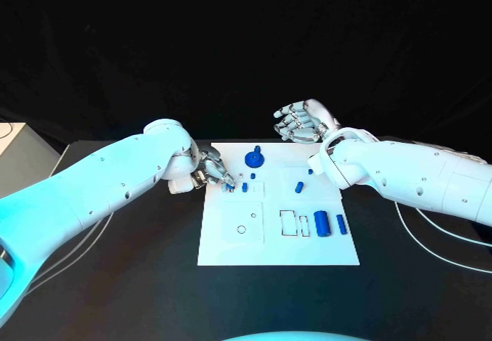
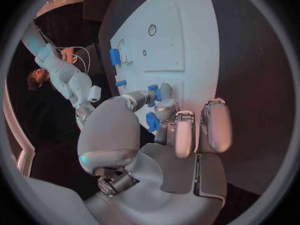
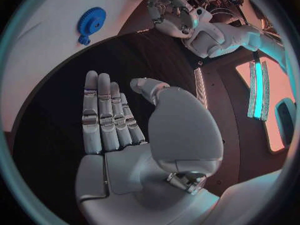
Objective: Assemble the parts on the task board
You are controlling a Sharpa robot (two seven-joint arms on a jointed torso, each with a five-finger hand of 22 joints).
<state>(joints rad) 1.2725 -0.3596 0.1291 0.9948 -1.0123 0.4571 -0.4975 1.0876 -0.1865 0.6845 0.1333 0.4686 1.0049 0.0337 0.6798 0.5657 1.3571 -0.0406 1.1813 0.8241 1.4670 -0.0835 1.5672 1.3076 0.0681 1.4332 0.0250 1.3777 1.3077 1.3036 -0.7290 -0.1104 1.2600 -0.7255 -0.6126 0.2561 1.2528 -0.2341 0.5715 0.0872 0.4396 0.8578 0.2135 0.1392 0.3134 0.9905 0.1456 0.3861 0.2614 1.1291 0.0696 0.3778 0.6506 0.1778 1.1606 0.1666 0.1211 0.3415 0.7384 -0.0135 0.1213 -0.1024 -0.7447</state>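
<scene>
The task board (image 1: pixel 276 252) lies in the middle of the table (image 1: pixel 123 284). A gear-shaped part (image 1: pixel 255 158) stands near the board's far edge, with a small part (image 1: pixel 253 175) just before it. Another small part (image 1: pixel 299 187) lies toward the right edge, behind a large cylinder (image 1: pixel 321 223) and a slimmer bar (image 1: pixel 341 224) that lie side by side near that edge. The left hand (image 1: pixel 213 172) sits at the board's far left edge; the right hand (image 1: pixel 301 121) is behind the far right corner.

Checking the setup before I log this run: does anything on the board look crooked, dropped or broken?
Nothing stands out. The white board lies flat on the table, its blue parts, like the gear and cylinder, rest on it, and none looks damaged.
</scene>
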